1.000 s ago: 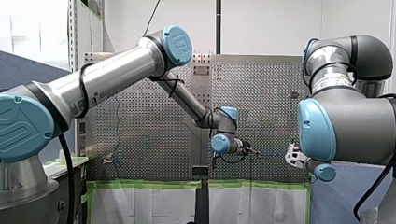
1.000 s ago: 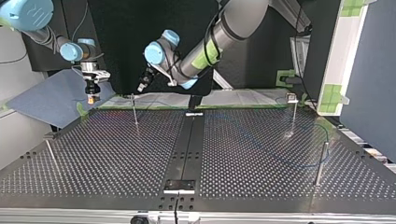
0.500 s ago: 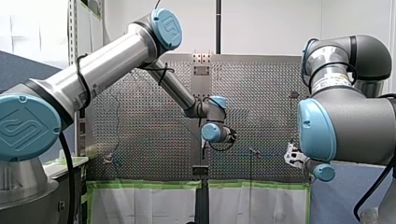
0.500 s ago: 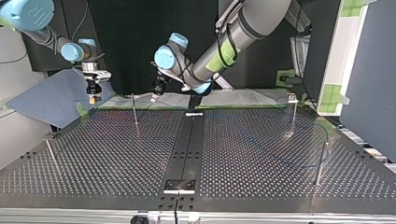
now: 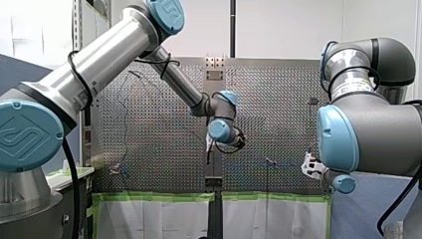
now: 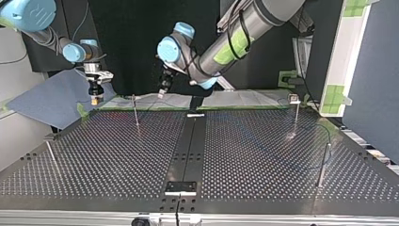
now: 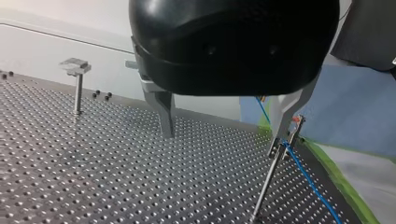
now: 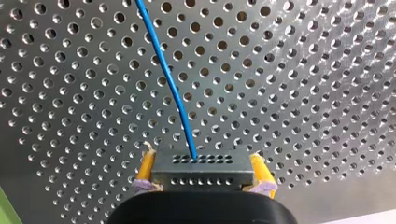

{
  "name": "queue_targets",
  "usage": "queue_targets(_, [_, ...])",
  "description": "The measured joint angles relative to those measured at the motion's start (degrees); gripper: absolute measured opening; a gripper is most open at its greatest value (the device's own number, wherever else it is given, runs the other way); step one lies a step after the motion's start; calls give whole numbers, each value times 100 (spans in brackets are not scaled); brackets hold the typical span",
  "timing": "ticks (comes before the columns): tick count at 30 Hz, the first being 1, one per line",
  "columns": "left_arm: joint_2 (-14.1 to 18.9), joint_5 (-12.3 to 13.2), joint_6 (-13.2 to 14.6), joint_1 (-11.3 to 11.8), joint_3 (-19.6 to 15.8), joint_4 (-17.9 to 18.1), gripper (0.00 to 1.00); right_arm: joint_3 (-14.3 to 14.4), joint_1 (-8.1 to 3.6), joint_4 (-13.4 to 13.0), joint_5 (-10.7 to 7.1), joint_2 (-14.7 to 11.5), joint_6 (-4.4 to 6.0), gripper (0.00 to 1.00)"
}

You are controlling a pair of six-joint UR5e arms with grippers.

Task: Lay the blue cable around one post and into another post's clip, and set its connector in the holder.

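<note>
1. Right wrist view: my right gripper [image 8: 201,163] has its yellow pads clamped on a dark grey rectangular connector [image 8: 201,179] with rows of little holes. The thin blue cable [image 8: 170,88] comes out of the connector's top face and runs off over the silver perforated metal table [image 8: 303,70].
2. Left wrist view: my left gripper [image 7: 224,126] has its metal fingers wide apart with nothing between them, hanging above the table. The blue cable passes through the top of a slim metal post [image 7: 268,182] right beside one finger. Can't tell if they touch. Well apart on the other side, a short clip-topped metal post [image 7: 77,91] stands near the table's edge.
3. Front view: the left gripper hangs about mid-table, tucked behind its wrist, so no read on the jaws from here. The right gripper sits by the table's right edge.
4. Top view: the right gripper hovers with the connector just past the table's far edge, by the view's left corner. The left gripper is over that same far edge, near the slim metal post. More of the cable lies in a loose curve on the table's half at the view's right.
</note>
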Motion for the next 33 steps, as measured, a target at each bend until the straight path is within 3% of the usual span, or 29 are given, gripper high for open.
queue_targets(7, [309, -134, -40, -3, -311, -21, 100, -2, 12, 5, 0, 0, 0, 0])
queue_targets(18, [802, -178, -151, 23, -803, 275, 100, -3, 22, 5, 5, 0, 17, 0])
queue_targets(33, [1570, -349, -228, 38, -1572, 301, 100, -3, 50, 9, 9, 0, 18, 0])
